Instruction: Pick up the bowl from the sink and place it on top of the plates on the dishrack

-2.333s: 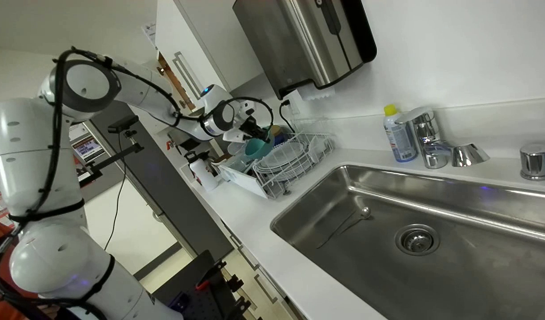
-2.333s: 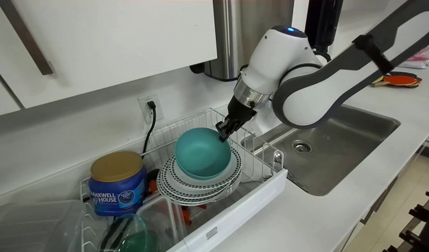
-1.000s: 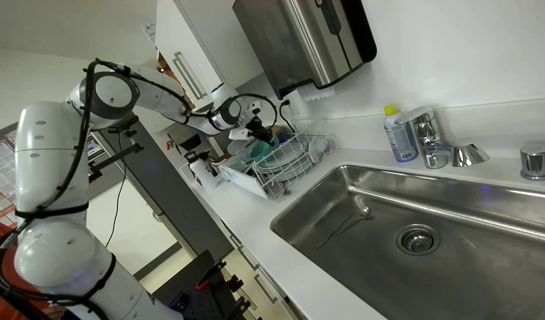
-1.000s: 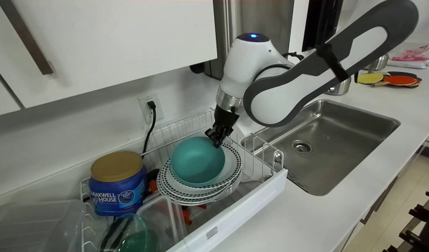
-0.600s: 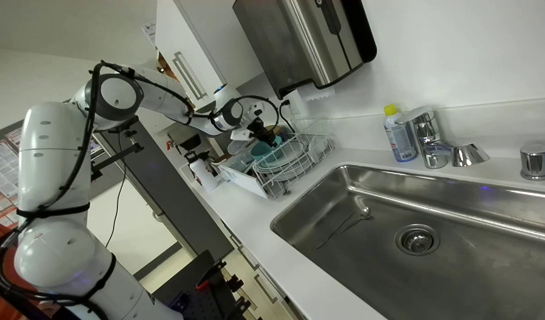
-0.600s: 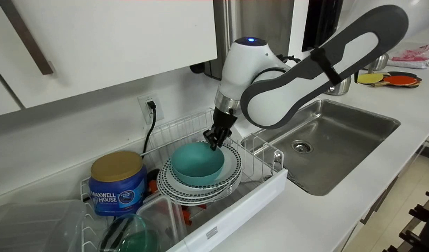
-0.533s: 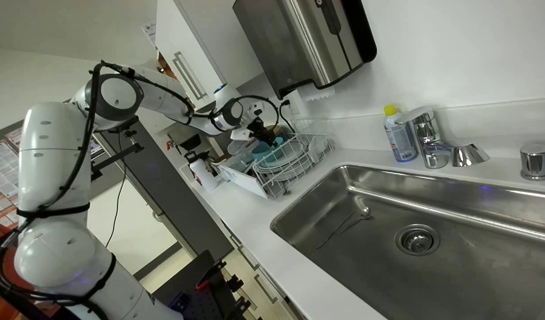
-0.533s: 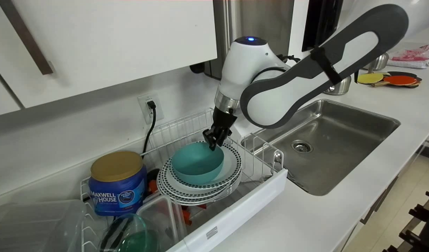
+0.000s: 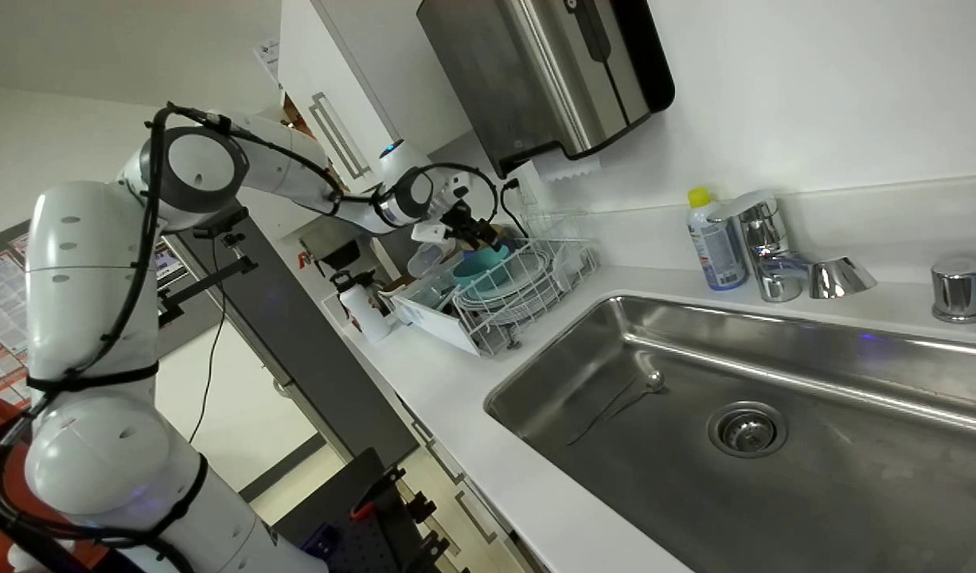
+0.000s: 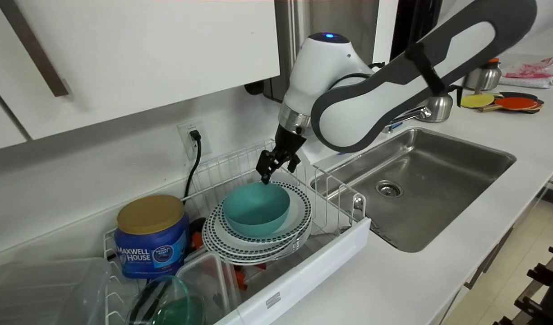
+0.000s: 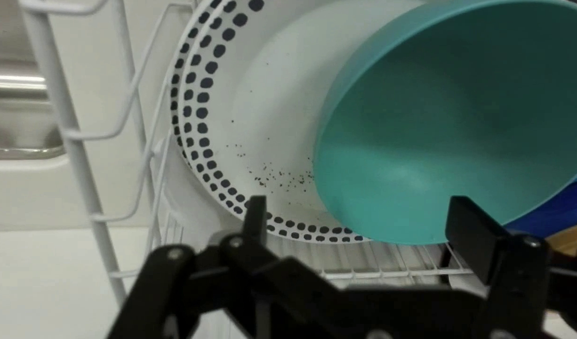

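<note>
The teal bowl (image 10: 257, 212) rests mouth up on the stack of white plates (image 10: 298, 212) with dotted rims. These plates stand in the white wire dishrack (image 10: 303, 276). Just above the bowl's rim my gripper (image 10: 278, 175) stands open, its fingers spread wide. In the wrist view the gripper (image 11: 358, 201) has nothing clamped between its fingers; one finger (image 11: 474, 235) overlaps the near rim of the bowl (image 11: 439, 141), and whether it touches is unclear. The steel sink (image 9: 687, 382) holds no bowl, only some cutlery (image 9: 615, 406).
A blue coffee can (image 10: 152, 246) and clear plastic containers (image 10: 46, 289) crowd the rack beside the plates. Overhead are a white cabinet (image 10: 145, 54) and a steel towel dispenser (image 9: 544, 79). Behind the sink stand a faucet (image 9: 763, 239) and a spray bottle (image 9: 717, 243).
The bowl, earlier tilted with the gripper at its rim, has come down and levelled onto the plates. The fingers have spread apart, and the gripper has risen a little off the rim.
</note>
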